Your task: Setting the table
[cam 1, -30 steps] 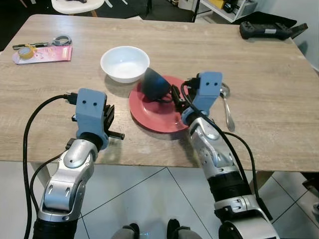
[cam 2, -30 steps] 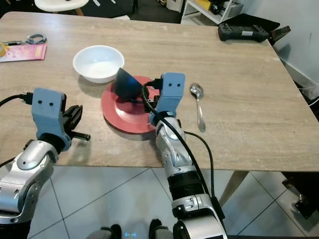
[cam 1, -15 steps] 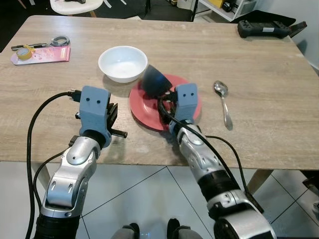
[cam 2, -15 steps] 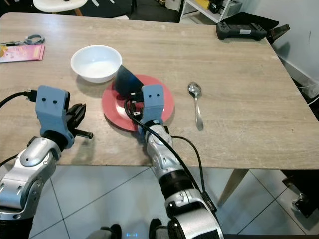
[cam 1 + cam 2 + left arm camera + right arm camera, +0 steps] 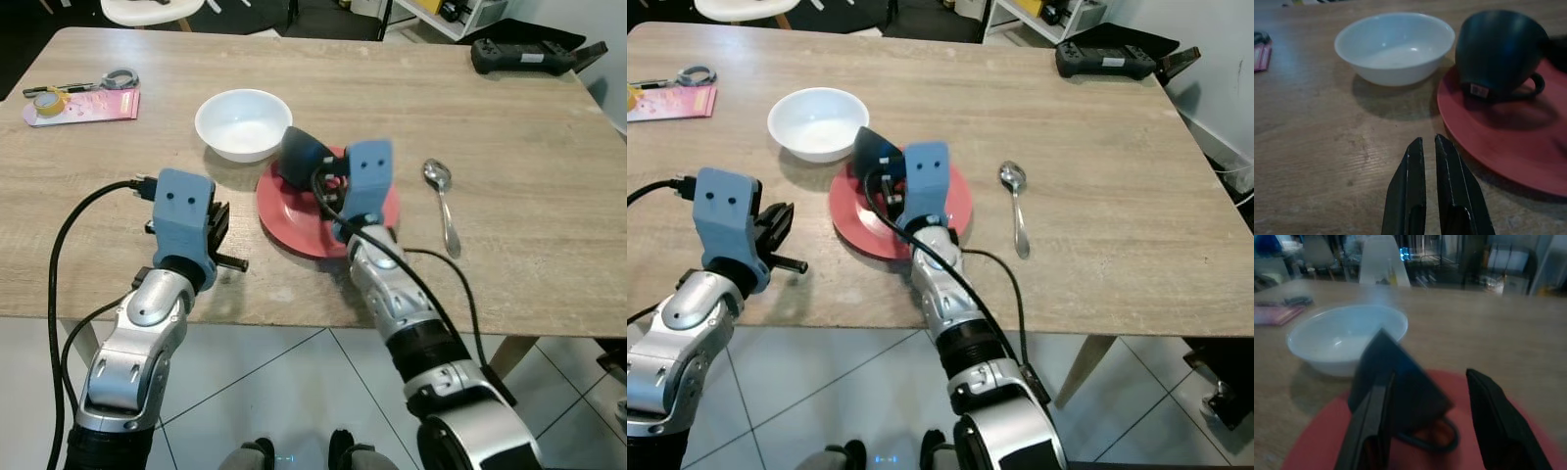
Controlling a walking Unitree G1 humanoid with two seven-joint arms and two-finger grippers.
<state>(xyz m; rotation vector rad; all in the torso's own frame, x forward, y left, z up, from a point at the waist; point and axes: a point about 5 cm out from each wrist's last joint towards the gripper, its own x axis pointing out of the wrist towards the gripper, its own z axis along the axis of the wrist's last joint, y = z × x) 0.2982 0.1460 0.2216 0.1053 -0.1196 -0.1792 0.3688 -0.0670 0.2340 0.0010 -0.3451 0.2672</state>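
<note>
A dark blue cup (image 5: 298, 157) lies tipped on the far left part of a red plate (image 5: 294, 217), its handle toward my right gripper (image 5: 325, 184). That gripper is open just behind the cup; in the right wrist view its fingers (image 5: 1371, 431) stand on either side of the cup's handle (image 5: 1432, 438). A white bowl (image 5: 243, 122) sits beyond the plate to the left. A metal spoon (image 5: 442, 204) lies right of the plate. My left gripper (image 5: 1426, 143) is shut, empty, low over the table left of the plate.
A pink packet (image 5: 88, 104) with tape and scissors lies at the far left of the wooden table (image 5: 529, 166). A black controller (image 5: 529, 55) rests at the far right corner. The table's near edge (image 5: 294, 318) runs under both forearms.
My right gripper has swung left from over the spoon's side of the plate to right behind the cup, uncovering the spoon. The cup stays tipped. My left arm has barely moved.
</note>
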